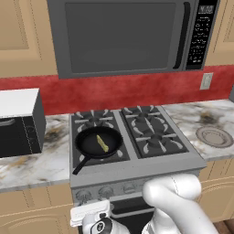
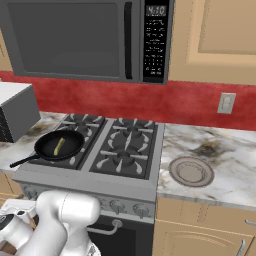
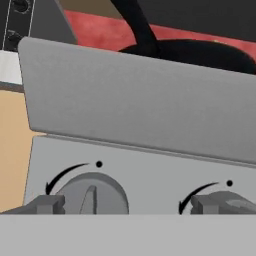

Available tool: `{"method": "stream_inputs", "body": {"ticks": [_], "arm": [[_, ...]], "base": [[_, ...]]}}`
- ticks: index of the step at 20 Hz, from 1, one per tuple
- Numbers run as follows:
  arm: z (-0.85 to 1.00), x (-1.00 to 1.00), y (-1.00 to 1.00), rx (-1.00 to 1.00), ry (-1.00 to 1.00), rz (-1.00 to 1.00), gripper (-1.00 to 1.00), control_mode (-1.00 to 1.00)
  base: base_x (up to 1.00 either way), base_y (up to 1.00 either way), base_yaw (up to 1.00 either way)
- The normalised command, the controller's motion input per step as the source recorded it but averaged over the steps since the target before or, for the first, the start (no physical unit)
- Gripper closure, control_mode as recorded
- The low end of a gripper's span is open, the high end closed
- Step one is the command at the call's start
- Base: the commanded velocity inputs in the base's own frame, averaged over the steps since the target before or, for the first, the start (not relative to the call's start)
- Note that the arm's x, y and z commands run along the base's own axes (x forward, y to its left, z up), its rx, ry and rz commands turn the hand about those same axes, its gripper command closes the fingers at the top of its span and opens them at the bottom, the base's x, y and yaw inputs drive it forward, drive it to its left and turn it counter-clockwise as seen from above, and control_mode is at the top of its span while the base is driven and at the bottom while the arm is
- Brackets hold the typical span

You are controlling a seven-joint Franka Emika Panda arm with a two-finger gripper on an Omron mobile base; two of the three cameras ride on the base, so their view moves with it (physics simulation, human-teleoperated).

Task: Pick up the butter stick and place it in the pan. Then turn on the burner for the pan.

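Now gripper (image 3: 127, 204) spread wide, close before stove front edge, fingertips flanking left knob (image 3: 91, 194).

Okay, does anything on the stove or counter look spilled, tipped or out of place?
Nothing stands out. The butter stick lies inside the pan, which sits level on the front left burner. The grey plate rests flat on the counter.

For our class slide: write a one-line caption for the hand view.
Open tool faces the stove's front knobs, with the pan above.
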Motion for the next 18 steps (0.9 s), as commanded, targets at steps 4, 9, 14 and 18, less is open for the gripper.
{"method": "stream_inputs", "body": {"ticks": [4,9,14,18], "arm": [[-0.14,0.1,0.04,0.0,0.0,0.0,-1.0,-1.0],[-0.12,0.09,0.05,0.0,0.0,0.0,-1.0,-1.0],[-0.1,0.11,0.09,0.0,0.0,0.0,-1.0,-1.0],[-0.05,0.15,0.1,0.0,0.0,0.0,-1.0,-1.0]], "base": [[0.0,0.0,0.0],[0.0,0.0,0.0],[0.0,0.0,0.0],[0.0,0.0,0.0]]}}
